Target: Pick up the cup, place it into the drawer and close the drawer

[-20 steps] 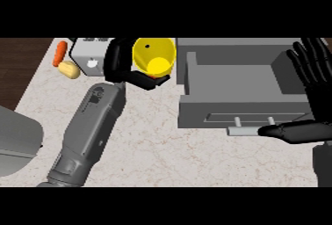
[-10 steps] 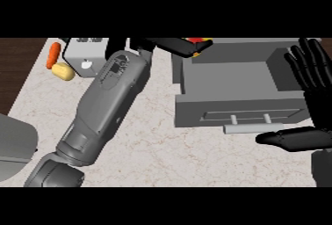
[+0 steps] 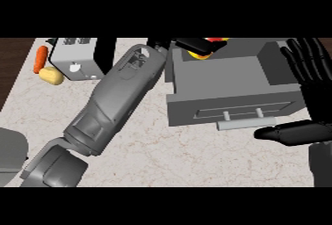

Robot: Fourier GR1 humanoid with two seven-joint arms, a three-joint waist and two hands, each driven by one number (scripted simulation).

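A: What is seen at the worktop's point(image 3: 194, 158) far left?
B: A toaster point(image 3: 74, 63) is set there. A carrot point(image 3: 41, 58) and a potato point(image 3: 51, 76) are laid just beside it, to its left.

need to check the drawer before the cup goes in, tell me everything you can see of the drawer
The drawer is a grey box, pulled open toward the robot, its bare grey floor in view with nothing lying on it. Its front panel has a recessed rectangle and a pale bar handle on two posts. The left robot hand, holding a yellow cup, is at its back left corner. The right robot hand stands open beside its right wall, thumb near the handle.
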